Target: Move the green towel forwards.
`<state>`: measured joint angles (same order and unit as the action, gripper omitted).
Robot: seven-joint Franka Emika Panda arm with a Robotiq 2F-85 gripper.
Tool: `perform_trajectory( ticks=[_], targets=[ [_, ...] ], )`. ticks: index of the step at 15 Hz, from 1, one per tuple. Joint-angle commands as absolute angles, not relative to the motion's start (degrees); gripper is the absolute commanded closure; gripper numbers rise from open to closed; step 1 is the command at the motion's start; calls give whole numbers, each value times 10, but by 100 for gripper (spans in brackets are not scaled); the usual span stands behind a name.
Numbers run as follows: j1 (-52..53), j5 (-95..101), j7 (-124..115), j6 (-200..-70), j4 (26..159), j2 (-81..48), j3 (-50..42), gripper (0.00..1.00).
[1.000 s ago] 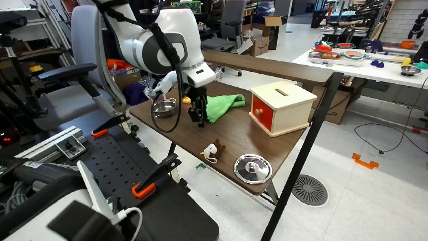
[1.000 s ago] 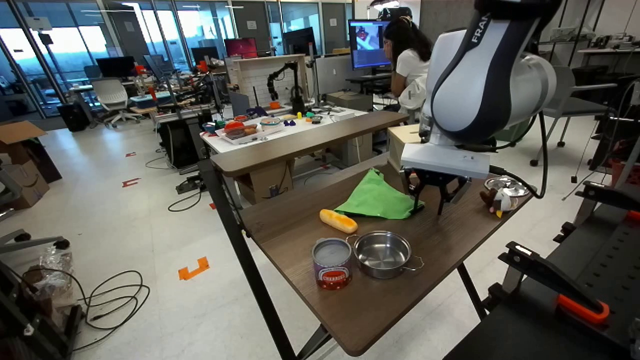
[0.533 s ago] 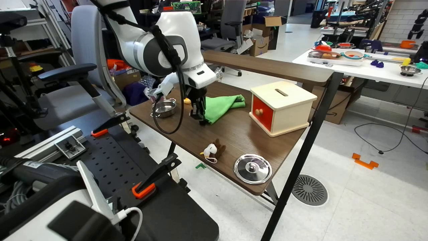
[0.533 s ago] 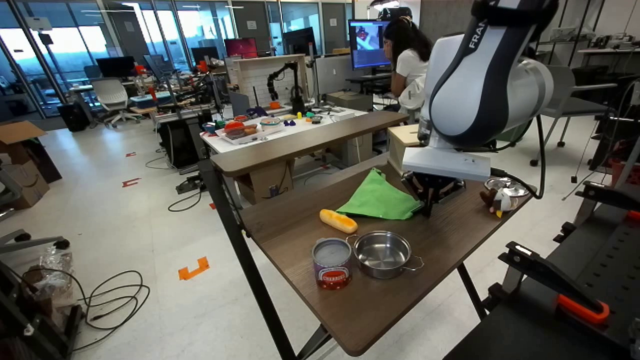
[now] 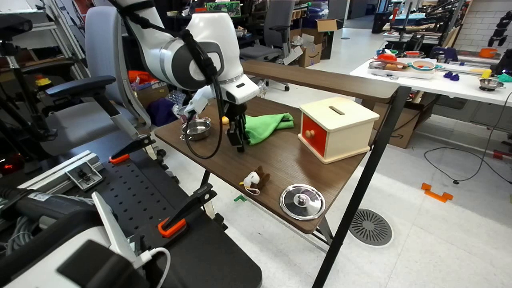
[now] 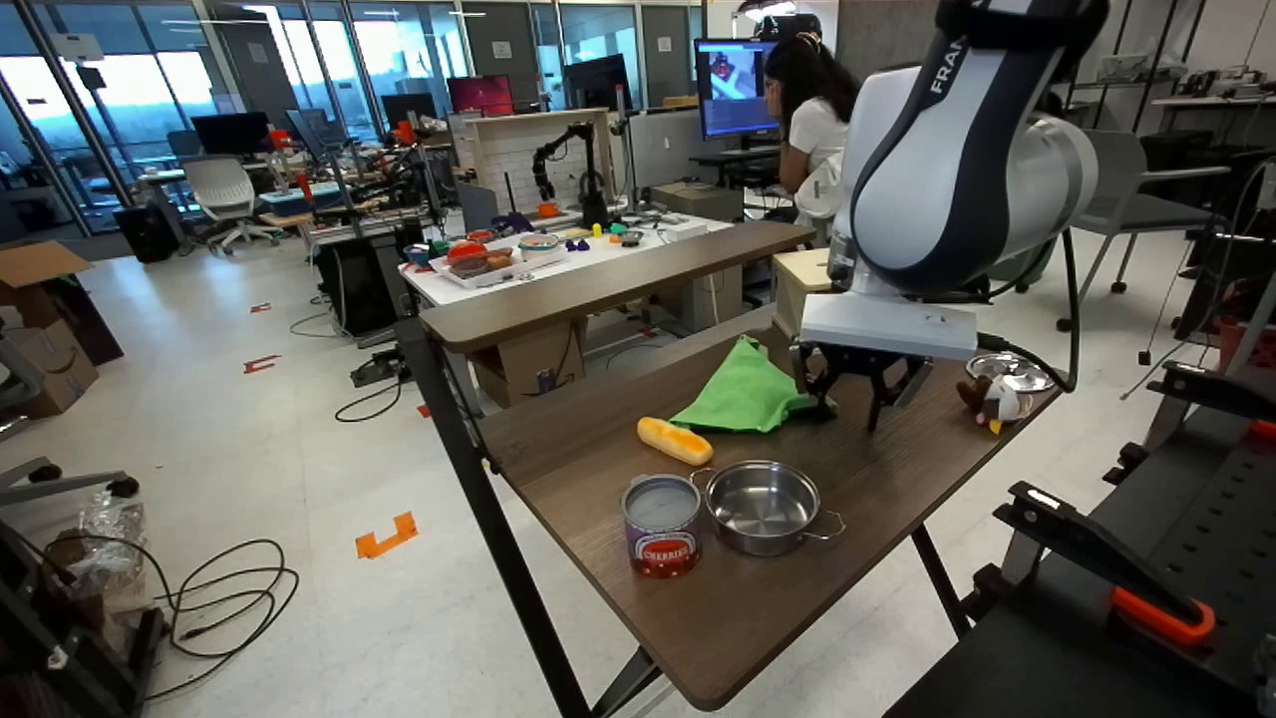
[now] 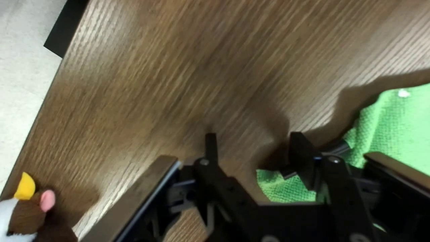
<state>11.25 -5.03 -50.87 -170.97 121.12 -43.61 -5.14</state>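
Note:
The green towel (image 5: 267, 127) lies rumpled on the brown table, also in an exterior view (image 6: 746, 395) and at the right of the wrist view (image 7: 403, 124). It has dark strips along its edge. My gripper (image 6: 850, 415) stands low over the table at the towel's edge, also in an exterior view (image 5: 240, 147). In the wrist view the gripper (image 7: 254, 135) has its jaws apart, with bare wood between the tips. The right finger (image 7: 300, 151) overlaps the towel, and a corner of it shows behind and between the fingers. Whether they touch is unclear.
A wooden box with a red drawer (image 5: 336, 130), a plush bird (image 5: 256, 180) and a metal lid (image 5: 302, 202) stand on the table. A steel pot (image 6: 763, 509), a cherries can (image 6: 663, 527) and a bread roll (image 6: 675, 441) lie at the towel's other side. A raised shelf (image 6: 618, 289) runs along one edge.
The jaws were apart a second ago, drew closer together at the towel's corner half a second ago, and are apart again now. The towel's edge near the gripper has shifted slightly. The arm barely moved.

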Motion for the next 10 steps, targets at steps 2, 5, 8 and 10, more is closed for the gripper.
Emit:
perform_trajectory(
  ticks=[2, 5, 8, 10],
  targets=[
    [111, -79, -475, -1716, 1212, -427, -43, 5],
    [110, -85, -466, -1717, 1213, -421, -41, 0],
    [115, -90, -463, -1717, 1204, -426, -48, 0],
    [116, -93, -464, -1717, 1196, -431, -51, 0]
  ],
)
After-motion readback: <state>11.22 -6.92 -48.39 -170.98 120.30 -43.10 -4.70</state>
